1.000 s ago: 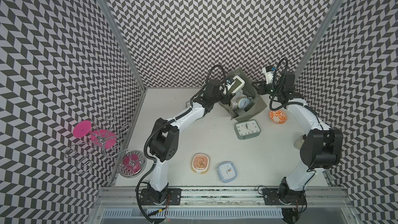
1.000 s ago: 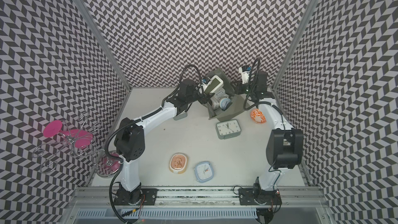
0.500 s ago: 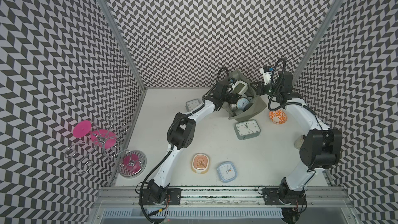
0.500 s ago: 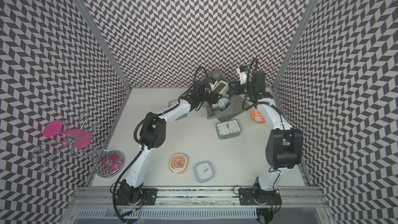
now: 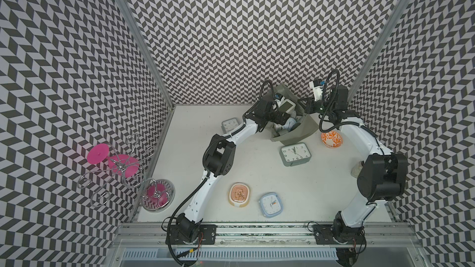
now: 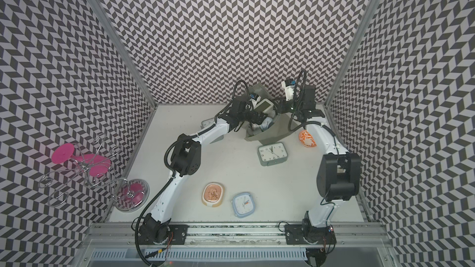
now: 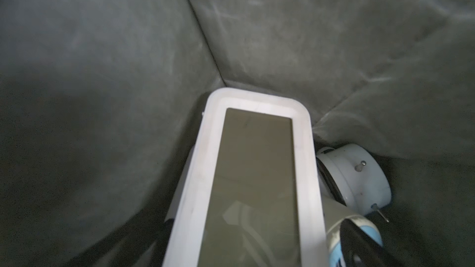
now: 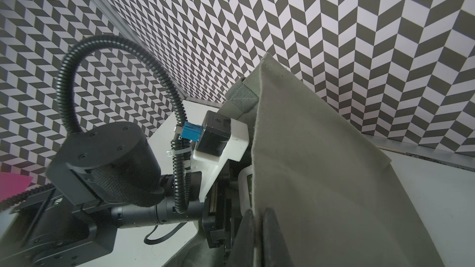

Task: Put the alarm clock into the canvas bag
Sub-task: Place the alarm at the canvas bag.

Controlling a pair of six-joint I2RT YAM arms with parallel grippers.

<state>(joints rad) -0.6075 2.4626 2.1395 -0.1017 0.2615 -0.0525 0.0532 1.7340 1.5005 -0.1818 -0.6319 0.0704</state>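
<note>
Lowered since second ago: left claw point(image 5: 282, 120) and white digital alarm clock point(image 7: 254, 175), now down inside canvas bag point(image 5: 298, 133).

Pale bench point(image 5: 257, 170) beneath; grey-green bag at its rear, mouth open toward left arm.

Clock's far end near bag's inner corner.

Pinched tight on bag rim: right claw point(image 8: 258, 227).

Spread of left claw around clock: nearly full.

Beside clock, on bag floor: small round white clock point(image 7: 359, 181).

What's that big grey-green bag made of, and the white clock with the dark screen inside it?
The canvas bag looks like matte woven cloth: stitched hems, a sewn strap, soft creases. The white clock is probably smooth moulded plastic, with a rounded, satin frame; its dark screen reflects faintly, so glass or clear plastic.
</note>
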